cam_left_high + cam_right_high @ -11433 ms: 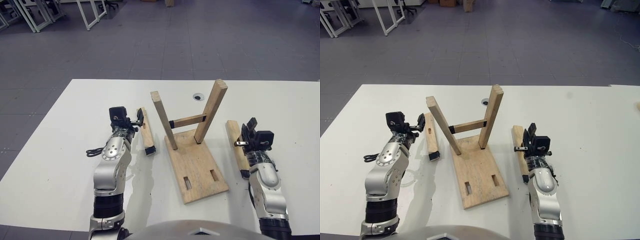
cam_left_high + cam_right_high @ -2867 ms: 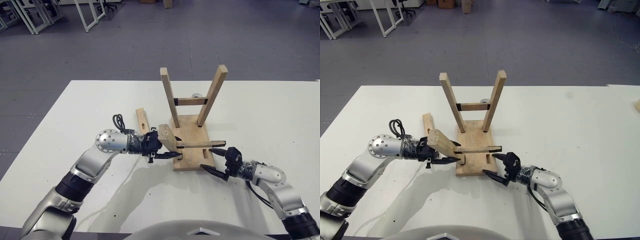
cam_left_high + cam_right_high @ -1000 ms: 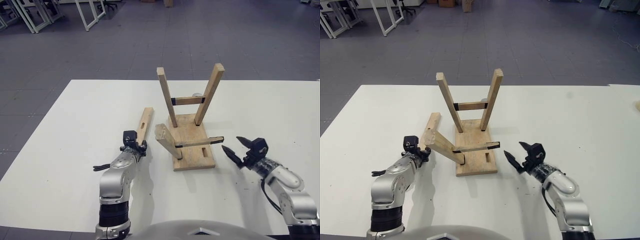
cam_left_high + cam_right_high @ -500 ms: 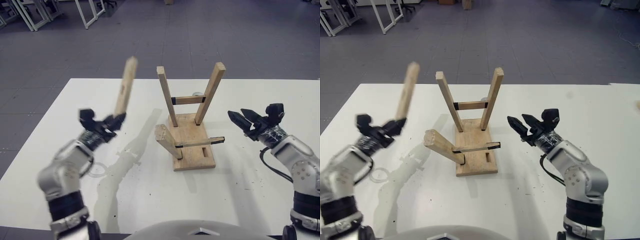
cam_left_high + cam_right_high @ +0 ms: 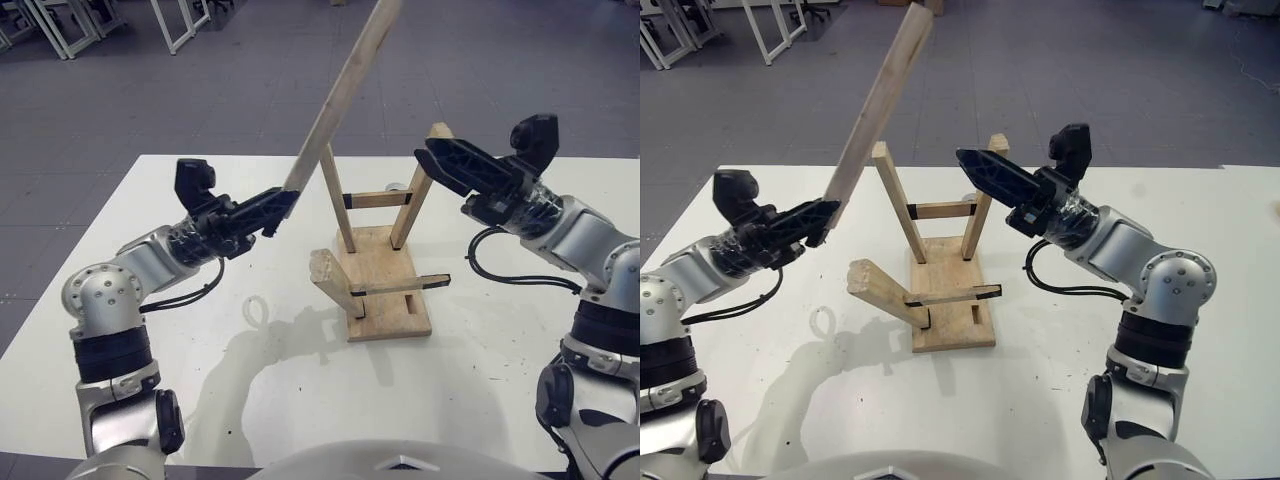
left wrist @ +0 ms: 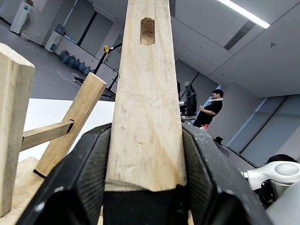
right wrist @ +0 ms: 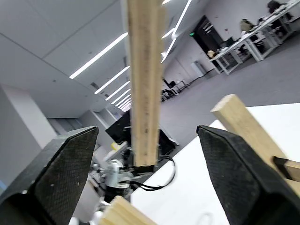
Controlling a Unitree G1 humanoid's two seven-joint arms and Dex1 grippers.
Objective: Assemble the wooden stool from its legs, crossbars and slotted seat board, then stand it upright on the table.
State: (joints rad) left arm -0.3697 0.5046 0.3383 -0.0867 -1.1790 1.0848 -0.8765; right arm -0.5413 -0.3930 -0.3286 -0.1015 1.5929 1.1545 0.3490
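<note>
The slotted seat board (image 5: 392,317) lies flat on the white table. Two legs stand upright in it, joined by a crossbar (image 5: 379,199). A third leg (image 5: 333,282) leans in a near slot, and a second crossbar (image 5: 402,287) sticks out from it to the right. My left gripper (image 5: 281,203) is shut on the low end of a fourth wooden leg (image 5: 880,102), which slants up and right above the stool. My right gripper (image 5: 432,160) hangs open in the air by the top of the right upright leg (image 5: 424,180). Nothing is between its fingers (image 7: 61,174).
The white table (image 5: 130,300) has open surface left, right and in front of the seat board. A round cable hole (image 5: 396,187) sits behind the upright legs. Beyond the table's far edge is grey floor with white desk frames (image 5: 180,25).
My left arm has swung the leg it holds higher and tilted it over toward the stool. My right gripper has risen and moved in to the top of the right upright leg, still open.
</note>
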